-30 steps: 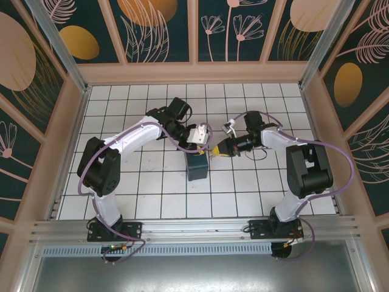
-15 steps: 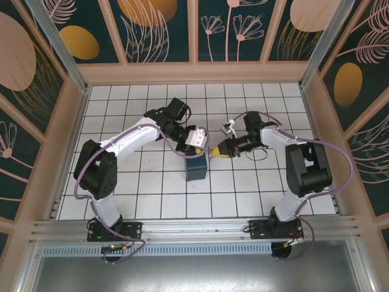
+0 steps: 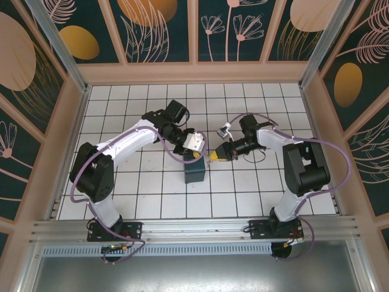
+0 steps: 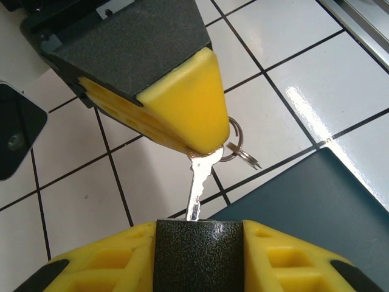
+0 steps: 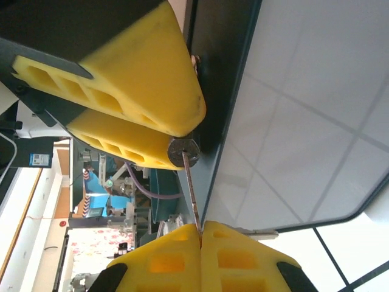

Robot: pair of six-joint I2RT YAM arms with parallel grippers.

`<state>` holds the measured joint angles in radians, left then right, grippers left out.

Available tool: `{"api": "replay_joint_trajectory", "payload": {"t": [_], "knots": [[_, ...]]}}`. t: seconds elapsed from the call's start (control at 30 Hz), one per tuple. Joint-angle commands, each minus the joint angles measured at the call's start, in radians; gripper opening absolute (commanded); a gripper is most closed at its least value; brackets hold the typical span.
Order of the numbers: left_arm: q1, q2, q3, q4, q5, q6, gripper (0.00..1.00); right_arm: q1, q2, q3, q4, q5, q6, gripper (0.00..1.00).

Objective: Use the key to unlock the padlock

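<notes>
Two grips meet low in the left wrist view: the left gripper (image 4: 197, 238) clamps the padlock (image 4: 197, 263) at bottom centre, the right gripper (image 4: 205, 145) pinches the key (image 4: 196, 185), tip at the lock, so push straight before twisting.

My left gripper (image 4: 197, 271) and right gripper (image 5: 200, 234) have bright yellow fingers backed black; the small pebbled padlock (image 4: 197, 249) is black; the thin metal key (image 4: 196, 182) is silvery; the flat-topped box (image 4: 316, 207) is dark teal; the tiled table (image 4: 304, 73) is white, dark-gridded.
</notes>
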<state>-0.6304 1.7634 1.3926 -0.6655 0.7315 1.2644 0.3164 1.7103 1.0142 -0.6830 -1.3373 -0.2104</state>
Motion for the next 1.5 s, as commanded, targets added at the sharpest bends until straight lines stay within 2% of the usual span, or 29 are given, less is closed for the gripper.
{"api": "replay_joint_trajectory", "payload": {"t": [0.0, 0.3, 0.5, 1.47], "knots": [[-0.012, -0.022, 0.005, 0.032, 0.030, 0.014, 0.31, 0.010, -0.051, -0.026, 0.037, -0.023, 0.019, 0.00], [-0.018, -0.043, -0.010, 0.035, 0.060, 0.020, 0.32, -0.002, 0.011, 0.046, -0.017, -0.047, -0.039, 0.00], [-0.020, -0.044, -0.012, 0.045, 0.046, 0.008, 0.31, -0.028, -0.011, -0.005, 0.045, -0.039, 0.009, 0.00], [-0.019, -0.037, -0.015, 0.065, 0.043, -0.016, 0.31, -0.001, 0.045, 0.011, 0.047, -0.011, 0.013, 0.00]]}}
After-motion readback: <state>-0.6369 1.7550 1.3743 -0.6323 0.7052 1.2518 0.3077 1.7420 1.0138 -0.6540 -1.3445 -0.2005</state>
